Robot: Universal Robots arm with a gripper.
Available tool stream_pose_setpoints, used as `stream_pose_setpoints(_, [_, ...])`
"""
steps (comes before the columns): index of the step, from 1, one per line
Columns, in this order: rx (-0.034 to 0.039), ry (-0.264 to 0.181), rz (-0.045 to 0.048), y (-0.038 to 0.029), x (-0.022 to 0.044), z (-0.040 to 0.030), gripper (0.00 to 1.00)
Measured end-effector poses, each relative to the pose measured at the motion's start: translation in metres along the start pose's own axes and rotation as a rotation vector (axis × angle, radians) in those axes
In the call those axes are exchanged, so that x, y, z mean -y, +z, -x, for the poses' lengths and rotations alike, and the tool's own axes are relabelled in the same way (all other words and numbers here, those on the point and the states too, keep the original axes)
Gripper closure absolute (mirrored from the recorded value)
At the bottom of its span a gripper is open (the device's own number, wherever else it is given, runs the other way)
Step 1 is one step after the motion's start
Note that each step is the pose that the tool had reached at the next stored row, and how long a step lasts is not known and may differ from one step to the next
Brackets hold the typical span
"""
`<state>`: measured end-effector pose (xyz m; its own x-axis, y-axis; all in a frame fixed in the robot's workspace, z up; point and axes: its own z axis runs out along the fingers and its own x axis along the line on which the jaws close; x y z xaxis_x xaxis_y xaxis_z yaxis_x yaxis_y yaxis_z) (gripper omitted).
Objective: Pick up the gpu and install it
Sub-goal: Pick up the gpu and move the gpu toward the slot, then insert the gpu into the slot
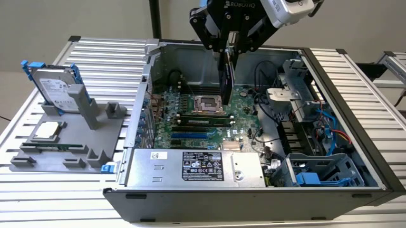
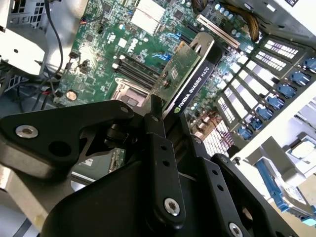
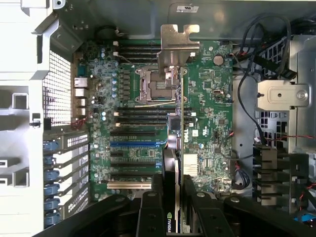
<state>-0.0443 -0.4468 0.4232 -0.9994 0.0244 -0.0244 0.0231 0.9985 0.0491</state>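
My gripper (image 1: 228, 49) is shut on the gpu (image 1: 225, 78), a thin green card with a black cooler. The card hangs on edge above the open computer case (image 1: 190, 199), over the green motherboard (image 1: 203, 116). In the first wrist view the gpu (image 3: 179, 123) runs edge-on away from my black fingers (image 3: 157, 202), and its silver bracket (image 3: 177, 49) sits at the far end above the processor socket (image 3: 158, 84). In the second wrist view the gpu (image 2: 190, 74) sticks out past the gripper (image 2: 170, 123), tilted, green face beside black cooler. The card slots (image 3: 133, 144) lie below it.
A grey fixture (image 1: 70, 142) at the exterior view's left holds a silver hard drive with blue rails (image 1: 56, 90) and a narrow memory stick (image 1: 54, 146). Inside the case are the power supply (image 1: 190, 167), a drive cage (image 1: 320, 173) and loose cables (image 1: 263, 102).
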Motion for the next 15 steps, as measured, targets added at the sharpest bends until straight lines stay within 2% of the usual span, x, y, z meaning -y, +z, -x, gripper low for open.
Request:
stream_pose_setpoints(9, [-0.0016, -0.031, 0.0008, 0.0, 0.0, 0.0, 1.0])
stream_pose_setpoints(15, [-0.0017, -0.035, 0.0009, 0.0, 0.0, 0.0, 1.0])
